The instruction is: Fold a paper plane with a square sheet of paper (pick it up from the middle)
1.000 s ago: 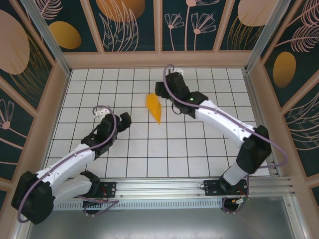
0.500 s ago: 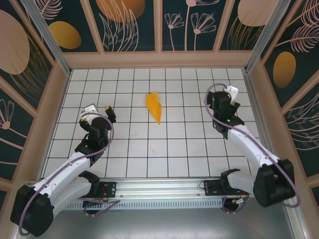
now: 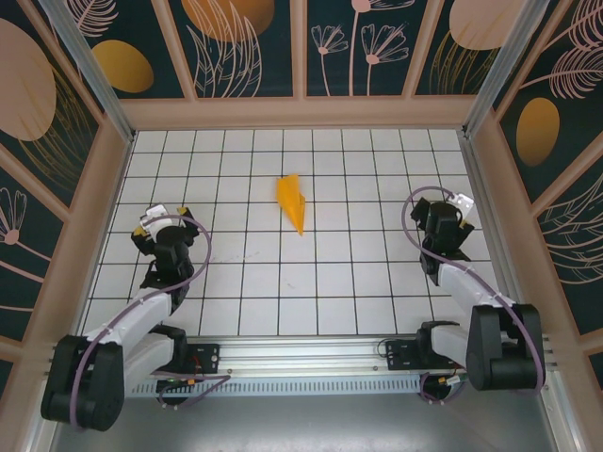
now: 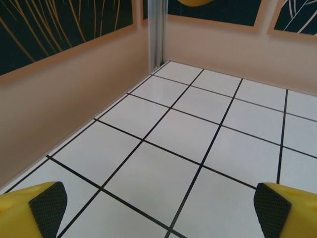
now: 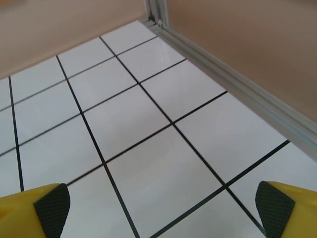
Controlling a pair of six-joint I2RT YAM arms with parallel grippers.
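Note:
The paper plane (image 3: 293,200) lies on the white grid table (image 3: 330,273) at centre back, an orange-yellow pointed dart with its tip toward the near side. It is the folded square sheet of paper. My left gripper (image 3: 158,215) sits far off at the left side of the table, open, with nothing between its yellow fingers (image 4: 34,210). Over on the right side my right gripper (image 3: 454,209) is open too, its fingers (image 5: 37,208) wide apart over bare tiles. Neither gripper touches the plane.
Beige walls with dark printed panels enclose the table on three sides. An aluminium corner post (image 4: 156,32) stands ahead of the left gripper, and a metal rail (image 5: 233,82) runs along the right wall. The arm bases (image 3: 301,358) sit on a rail at the near edge.
Both arms have pulled back from the middle toward their own sides, the right one also toward the near edge. The right gripper has left the plane, which lies unmoved.

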